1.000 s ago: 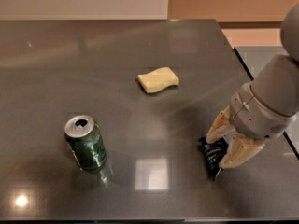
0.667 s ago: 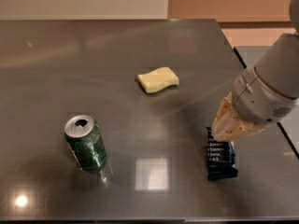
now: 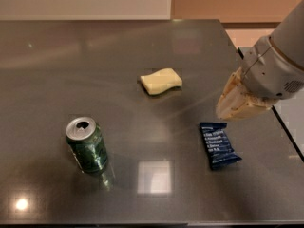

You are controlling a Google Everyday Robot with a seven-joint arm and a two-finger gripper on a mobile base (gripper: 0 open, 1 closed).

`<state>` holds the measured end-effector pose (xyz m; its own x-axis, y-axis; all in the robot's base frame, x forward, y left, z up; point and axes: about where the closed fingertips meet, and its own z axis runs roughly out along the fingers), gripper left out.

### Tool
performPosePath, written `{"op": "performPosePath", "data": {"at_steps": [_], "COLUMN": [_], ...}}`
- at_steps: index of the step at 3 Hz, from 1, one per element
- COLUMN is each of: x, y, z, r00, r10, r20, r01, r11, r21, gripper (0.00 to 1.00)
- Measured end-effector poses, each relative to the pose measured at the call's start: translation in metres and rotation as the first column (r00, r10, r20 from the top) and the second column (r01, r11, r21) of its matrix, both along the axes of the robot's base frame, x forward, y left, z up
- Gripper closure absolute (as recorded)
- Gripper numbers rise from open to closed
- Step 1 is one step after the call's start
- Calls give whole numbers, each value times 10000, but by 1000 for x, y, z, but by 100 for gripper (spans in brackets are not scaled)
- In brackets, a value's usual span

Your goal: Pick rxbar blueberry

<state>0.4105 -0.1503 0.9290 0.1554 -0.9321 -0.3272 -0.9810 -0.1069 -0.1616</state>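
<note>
The rxbar blueberry (image 3: pixel 218 145), a dark navy wrapper with white text, lies flat on the dark table (image 3: pixel 142 46) at the right front. My gripper (image 3: pixel 227 109) hangs just above and to the right of the bar's far end, clear of it and holding nothing. The grey arm runs off to the upper right.
A green soda can (image 3: pixel 86 144) stands at the left front. A pale yellow sponge (image 3: pixel 161 80) lies near the table's middle. The table's right edge (image 3: pixel 280 127) runs just beyond the bar, under my arm.
A second ago the bar stood tilted up at my gripper. It now lies flat on the table, and my gripper has risen up and to the right, away from it.
</note>
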Motion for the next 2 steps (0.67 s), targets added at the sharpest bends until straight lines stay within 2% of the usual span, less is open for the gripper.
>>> {"op": "performPosePath", "data": {"at_steps": [1,2], "x": [0,0], "y": [0,1], "z": [1,3], "r00": [10000,9999], "r10": [-4,-18], "r20": [21,113], "r01": [4,18], "r11": [10000,10000], "r21": [6,4], "gripper": [100,82]}}
